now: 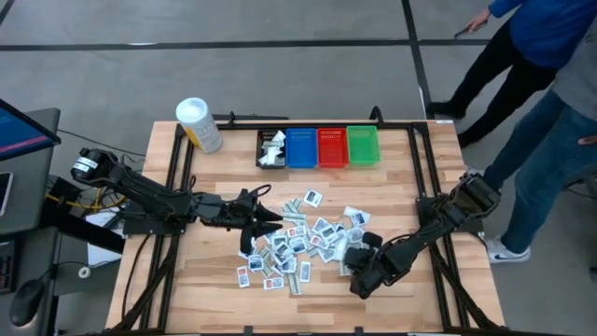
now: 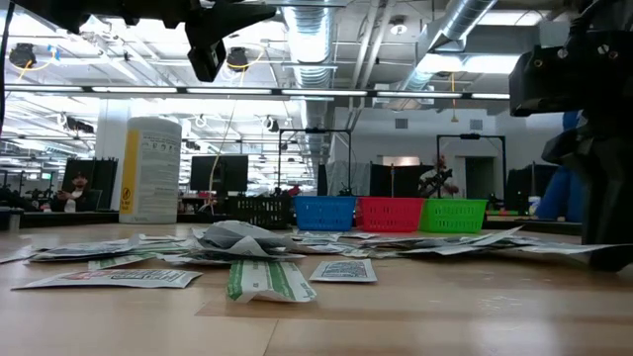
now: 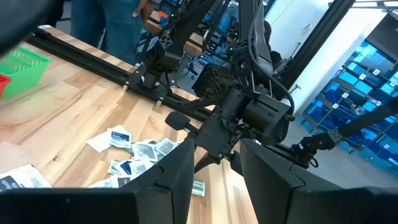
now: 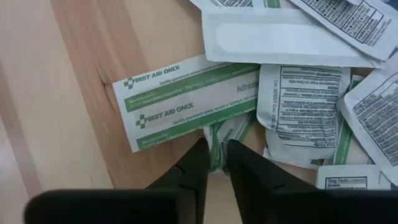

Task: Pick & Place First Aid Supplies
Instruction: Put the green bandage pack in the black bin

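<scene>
The right gripper [image 4: 216,163] is down at the near edge of the packets [image 1: 303,243] on the bench [image 1: 224,299], its fingers nearly closed, pinching a green-striped packet [image 4: 225,134] whose lower end they hide. Too many overlapping packets to count. The left gripper [image 1: 270,219] hovers half-open, holding nothing.

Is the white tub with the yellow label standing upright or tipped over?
Upright. The white tub stands on its base at the table's far edge in the low view, and from above both its round lid and its side show.
</scene>
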